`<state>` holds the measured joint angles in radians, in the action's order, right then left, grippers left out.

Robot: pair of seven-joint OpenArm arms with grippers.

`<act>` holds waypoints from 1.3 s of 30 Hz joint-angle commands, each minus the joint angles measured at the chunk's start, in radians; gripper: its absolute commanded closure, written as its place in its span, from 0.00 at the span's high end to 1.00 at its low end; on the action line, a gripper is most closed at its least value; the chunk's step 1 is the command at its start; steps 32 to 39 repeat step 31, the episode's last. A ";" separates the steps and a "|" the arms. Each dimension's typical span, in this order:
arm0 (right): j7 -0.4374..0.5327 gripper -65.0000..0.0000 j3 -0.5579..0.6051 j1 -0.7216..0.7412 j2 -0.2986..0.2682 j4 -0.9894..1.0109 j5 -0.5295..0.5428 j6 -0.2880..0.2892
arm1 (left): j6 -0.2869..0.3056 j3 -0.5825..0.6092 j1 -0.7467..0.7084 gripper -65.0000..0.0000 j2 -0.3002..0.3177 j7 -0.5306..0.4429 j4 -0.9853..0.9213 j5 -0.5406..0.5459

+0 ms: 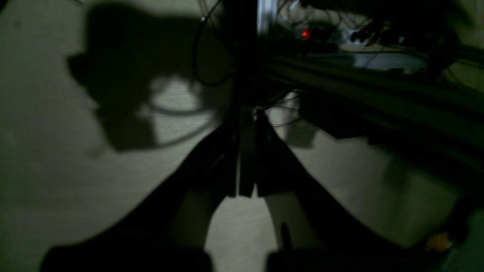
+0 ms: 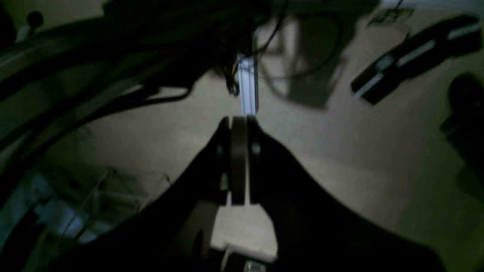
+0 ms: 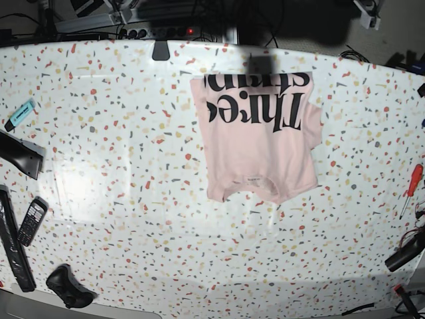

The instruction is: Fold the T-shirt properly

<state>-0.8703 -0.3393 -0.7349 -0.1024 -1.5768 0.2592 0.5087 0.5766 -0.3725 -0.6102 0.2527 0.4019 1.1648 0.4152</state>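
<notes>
We see the T-shirt [image 3: 255, 136] lying on the speckled counter [image 3: 119, 166], lettering up, and neither of our hands is near it: in the base view no arm reaches over the counter at all. The shirt looks partly folded, we judge. Its sides seem turned in, giving a roughly rectangular shape, though one sleeve bulges out at the edge and the collar end is uneven and puckered. What seems left is at least a crosswise fold to halve the length, plus some tidying of that sleeve.

Our left hand [image 1: 246, 151] has its fingers pressed together on nothing, over a plain pale surface. Our right hand [image 2: 239, 162] is likewise closed and empty. The shirt appears in neither wrist view, so it lies well apart from both hands.
</notes>
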 commanded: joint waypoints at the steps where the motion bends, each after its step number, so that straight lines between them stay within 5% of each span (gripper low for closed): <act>1: 0.018 0.00 0.001 0.018 -0.021 0.061 -0.006 0.005 | 0.005 -0.005 0.006 0.00 0.010 -0.040 -0.054 -0.014; 7: 0.268 0.00 0.100 0.207 -0.161 0.578 -0.113 -0.002 | 0.003 -0.005 0.130 0.00 0.010 -0.337 -0.441 -0.232; 12: 0.407 0.00 0.214 0.405 -0.213 0.945 -0.208 -0.069 | 0.000 -0.005 0.256 0.01 0.007 -0.354 -0.685 -0.270; 17: 0.517 0.00 0.283 0.568 -0.216 1.210 -0.208 -0.117 | -0.065 -0.005 0.347 0.21 -0.032 -0.397 -0.832 -0.277; 26: 0.523 0.00 0.294 0.640 -0.205 1.266 -0.170 -0.117 | -0.132 -0.005 0.378 0.21 -0.125 -0.433 -0.838 -0.345; 39: 0.523 0.00 0.294 0.640 -0.205 1.266 -0.170 -0.117 | -0.133 -0.005 0.396 0.21 -0.127 -0.433 -0.838 -0.347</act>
